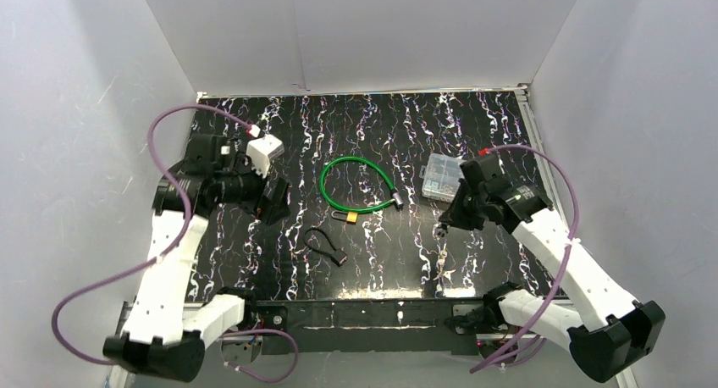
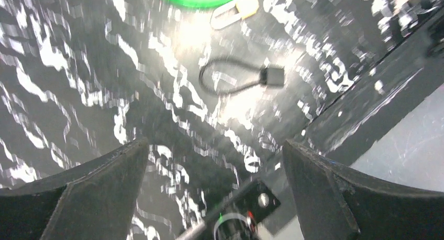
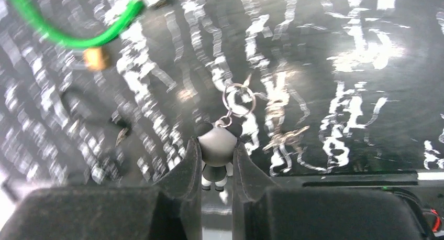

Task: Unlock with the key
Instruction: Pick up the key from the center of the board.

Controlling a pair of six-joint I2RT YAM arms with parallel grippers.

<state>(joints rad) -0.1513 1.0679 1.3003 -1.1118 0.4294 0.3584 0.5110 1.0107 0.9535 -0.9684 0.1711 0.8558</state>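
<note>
Right end effector pinches the keychain charm.

Item 1. Table: glossy black top with irregular white streaks, and a plain black strip along its near edge.

Item 2. Enclosure walls: plain white panels on the left, rear and right sides of the table.

Item 3. Clear plastic box: rectangular and lidded, lying flat in the right rear area. Its small contents are too fine to identify.

Item 4. Black cord loop: a thin teardrop-shaped loop closed by a small dark tab, lying flat near the table's centre, well apart from the box.
</note>
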